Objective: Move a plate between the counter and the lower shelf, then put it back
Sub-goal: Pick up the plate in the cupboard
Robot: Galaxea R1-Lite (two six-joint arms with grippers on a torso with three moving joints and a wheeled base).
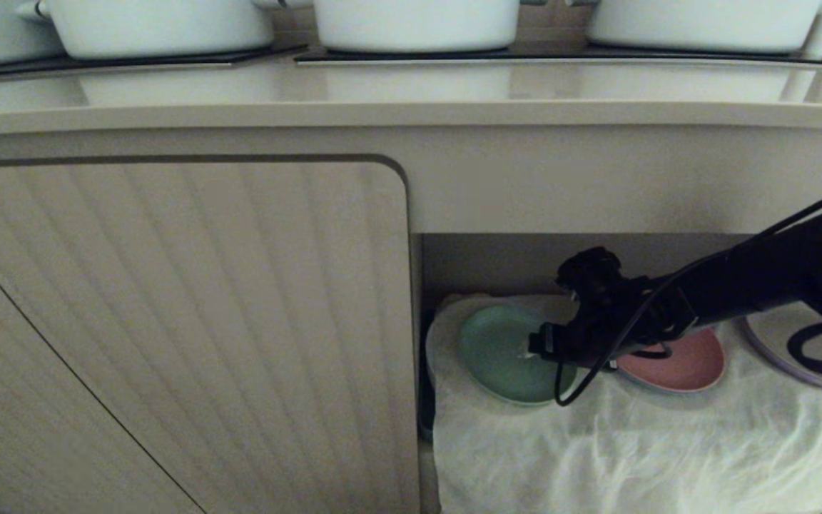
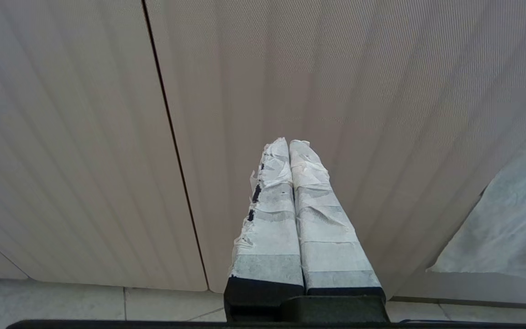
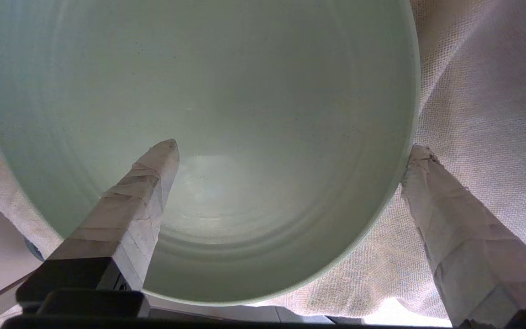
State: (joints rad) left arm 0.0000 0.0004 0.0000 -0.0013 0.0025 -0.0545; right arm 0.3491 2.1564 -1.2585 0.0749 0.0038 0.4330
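At the left end of the lower shelf (image 1: 668, 457), my right gripper (image 3: 290, 155) stands spread astride the plate (image 3: 244, 91) rim, so I would close slowly and squarely.

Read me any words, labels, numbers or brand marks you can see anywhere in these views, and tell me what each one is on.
No readable text in any view.
Right arm: a few small pale marks on its black casing, too blurred to read.
White plate at the shelf's right end: the black loop over it is part of my right arm, not a mark.
Plate, pink plate, pots, cabinet door: no markings.
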